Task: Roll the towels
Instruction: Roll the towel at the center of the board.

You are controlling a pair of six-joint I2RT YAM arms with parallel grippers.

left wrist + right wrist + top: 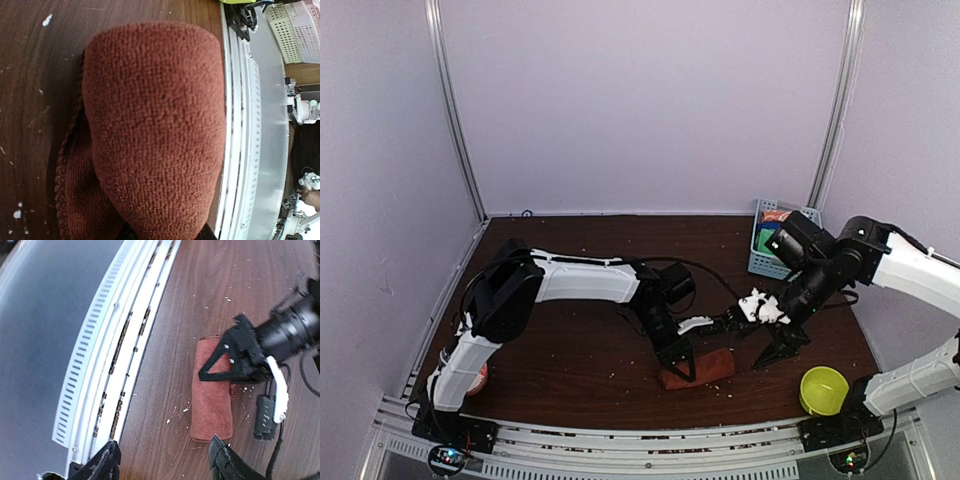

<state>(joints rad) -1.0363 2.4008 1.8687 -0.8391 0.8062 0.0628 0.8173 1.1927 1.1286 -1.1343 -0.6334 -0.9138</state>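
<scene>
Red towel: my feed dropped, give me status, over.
Left gripper clamped on rust-red towel, one end. Right gripper open, empty, hovering beside it. Towel rolled, near table front edge. Yellow bowl off right, not in the way.

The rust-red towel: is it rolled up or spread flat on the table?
Rolled up. The rust-red towel lies as a short, thick bundle, not a flat sheet; the left wrist view shows its rounded side.

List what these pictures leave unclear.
- Left gripper: whether its jaws clamp the red towel. The cloth fills the left wrist view, and the top view is too small.
- Basket contents: too small in the top view.
- Red object: mostly hidden behind the left arm in the top view.
</scene>
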